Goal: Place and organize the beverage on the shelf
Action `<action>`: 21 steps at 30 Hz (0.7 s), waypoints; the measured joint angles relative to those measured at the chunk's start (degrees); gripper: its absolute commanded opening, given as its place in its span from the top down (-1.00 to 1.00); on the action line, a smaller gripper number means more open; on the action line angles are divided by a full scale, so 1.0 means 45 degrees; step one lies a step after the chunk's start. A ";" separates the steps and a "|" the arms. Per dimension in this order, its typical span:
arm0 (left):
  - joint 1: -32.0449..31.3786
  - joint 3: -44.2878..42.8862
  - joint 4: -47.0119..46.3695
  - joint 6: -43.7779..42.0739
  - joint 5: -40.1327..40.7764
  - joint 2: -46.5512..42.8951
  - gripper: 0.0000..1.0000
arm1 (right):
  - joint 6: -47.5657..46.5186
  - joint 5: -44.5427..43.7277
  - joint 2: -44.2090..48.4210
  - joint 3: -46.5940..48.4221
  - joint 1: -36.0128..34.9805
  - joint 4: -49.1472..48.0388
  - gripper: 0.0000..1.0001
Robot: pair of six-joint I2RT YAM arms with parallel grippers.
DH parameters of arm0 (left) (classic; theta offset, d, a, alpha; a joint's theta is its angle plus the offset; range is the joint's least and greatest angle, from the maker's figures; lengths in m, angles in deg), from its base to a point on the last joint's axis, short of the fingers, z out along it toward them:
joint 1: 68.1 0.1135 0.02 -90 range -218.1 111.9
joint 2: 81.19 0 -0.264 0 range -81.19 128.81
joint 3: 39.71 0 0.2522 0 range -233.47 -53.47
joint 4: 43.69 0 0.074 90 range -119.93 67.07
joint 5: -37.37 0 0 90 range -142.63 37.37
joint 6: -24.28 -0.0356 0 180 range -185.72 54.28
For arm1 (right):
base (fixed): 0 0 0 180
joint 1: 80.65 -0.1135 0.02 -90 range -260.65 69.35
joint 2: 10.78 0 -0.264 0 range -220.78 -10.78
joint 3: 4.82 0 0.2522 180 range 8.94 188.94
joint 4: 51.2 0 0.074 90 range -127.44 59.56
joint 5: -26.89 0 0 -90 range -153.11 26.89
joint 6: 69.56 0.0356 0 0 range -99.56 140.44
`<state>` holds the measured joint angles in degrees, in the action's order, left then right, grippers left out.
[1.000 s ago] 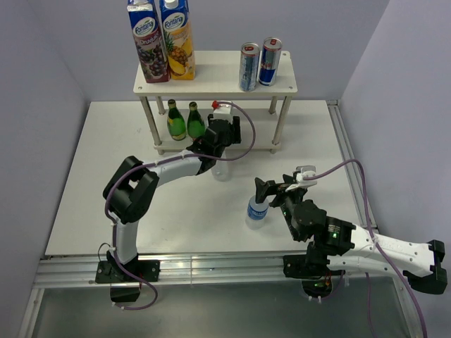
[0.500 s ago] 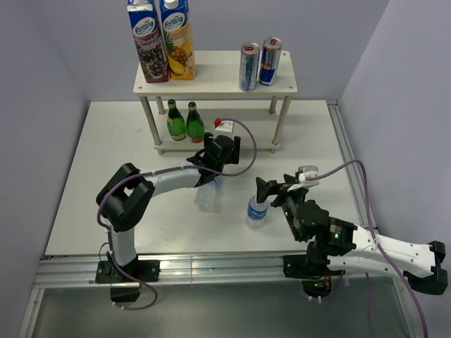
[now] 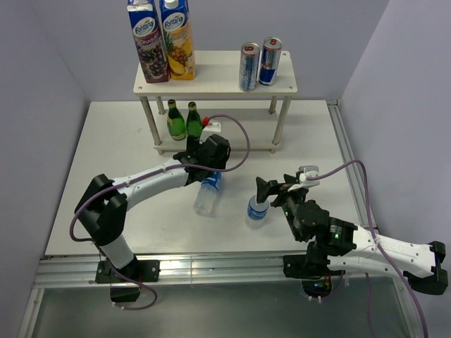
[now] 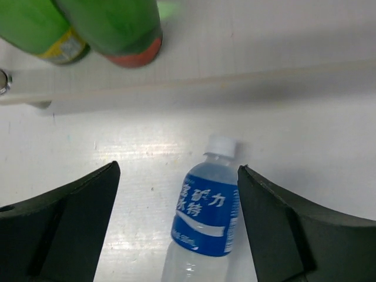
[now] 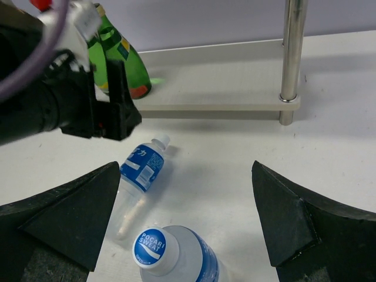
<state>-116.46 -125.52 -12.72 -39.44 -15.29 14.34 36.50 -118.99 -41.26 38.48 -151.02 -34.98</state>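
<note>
Lavender walls [image 3: 42, 70] enclose white table [image 3: 310, 141] bearing shelf [image 3: 218, 70].

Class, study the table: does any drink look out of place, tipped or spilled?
Yes. One blue-labelled bottle lies on its side on the table, in front of the shelf; the matching bottle nearby stands upright. No spill shows.

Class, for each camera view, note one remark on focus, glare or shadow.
Top external: glare streaks the near edge of the table. Left wrist: the green bottles are blurred, while the lying bottle is sharp. Right wrist: the standing bottle has a readable cap; the shelf casts a soft shadow in front.
</note>
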 measured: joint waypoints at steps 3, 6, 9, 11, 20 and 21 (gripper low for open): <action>0.0107 0.0185 0.0418 0.0112 -0.0194 0.0617 -0.76 | 0.0005 -0.0005 0.0000 0.0000 0.0000 0.0005 -1.00; 0.0136 0.0491 0.0787 0.0209 -0.0651 0.1263 -0.75 | 0.0049 -0.0010 0.0005 0.0000 0.0000 0.0029 -1.00; 0.0160 0.0617 0.0374 0.0384 -0.1015 0.1404 -0.72 | 0.0126 -0.0010 0.0068 0.0000 0.0000 0.0039 -1.00; 0.0204 0.0699 0.0117 0.0427 -0.1511 0.1379 -0.72 | 0.0141 -0.0019 0.0121 0.0000 0.0000 0.0034 -1.00; 0.0141 0.1778 -0.0942 0.0675 -0.3691 0.1049 -0.68 | 0.0141 -0.0039 0.0053 0.0000 0.0000 0.0034 -1.00; 0.0141 0.1802 -0.0865 0.0675 -0.3929 0.1049 -0.67 | 0.0146 -0.0039 0.0024 0.0000 0.0000 0.0039 -1.00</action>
<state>-115.82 -117.41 -16.61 -36.40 -32.97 19.06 37.15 -119.17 -41.15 38.48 -151.02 -34.80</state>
